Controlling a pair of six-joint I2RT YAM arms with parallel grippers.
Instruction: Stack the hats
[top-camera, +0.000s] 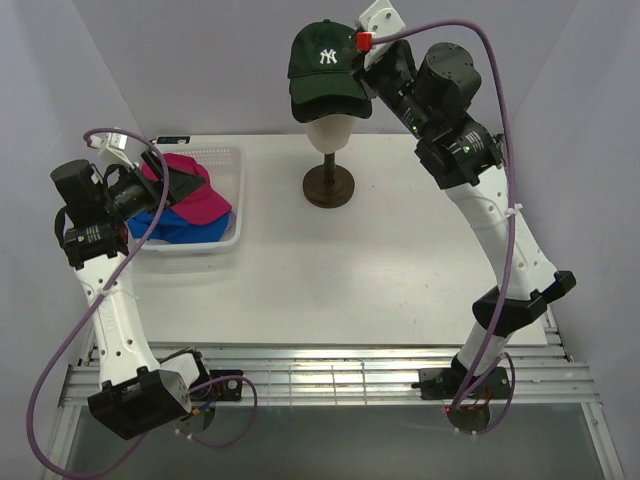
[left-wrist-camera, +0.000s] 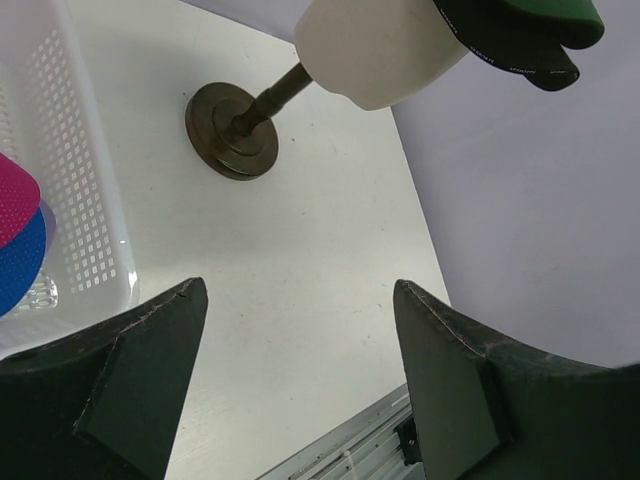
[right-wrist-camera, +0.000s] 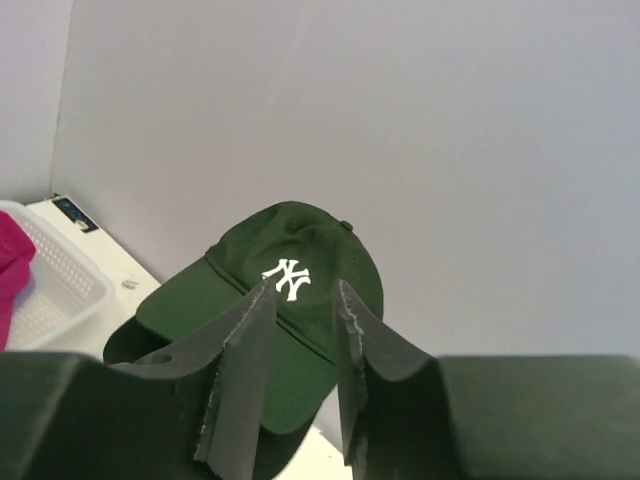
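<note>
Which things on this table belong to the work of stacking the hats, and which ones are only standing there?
Belong to the job:
- dark green NY cap
- black cap under it
- magenta cap
- blue cap

Also belong to the job, holding the caps:
- cream mannequin head
- brown stand
- white basket

A robot lab cell: white table (top-camera: 400, 290) boxed by plain pale walls (top-camera: 200, 60).

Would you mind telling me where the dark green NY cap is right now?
Top view: far centre of the table, dark green NY cap on the mannequin head over a black cap, the right gripper just to its right.
</note>
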